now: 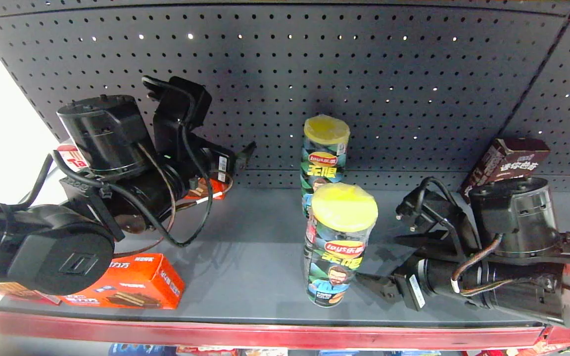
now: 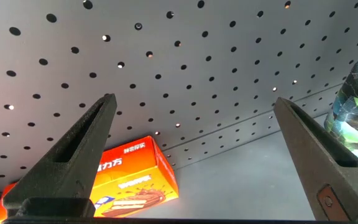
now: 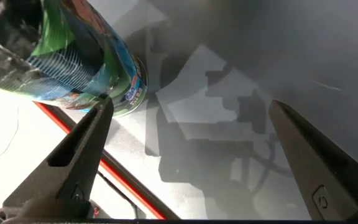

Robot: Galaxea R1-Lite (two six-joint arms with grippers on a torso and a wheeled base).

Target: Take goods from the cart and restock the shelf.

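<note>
Seeing left gripper [image 2: 194, 99] and right gripper [image 3: 190, 109] spread wide, empty, we figured: back right out toward 4 o'clock, clear of front chip can [image 1: 337, 247]

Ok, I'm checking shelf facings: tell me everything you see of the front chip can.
The front chip can is a tube with a yellow lid and a green-and-blue wrap showing a bearded cartoon face. It stands upright on the shelf near its red lip, before a matching can, with the open right gripper close beside.
</note>
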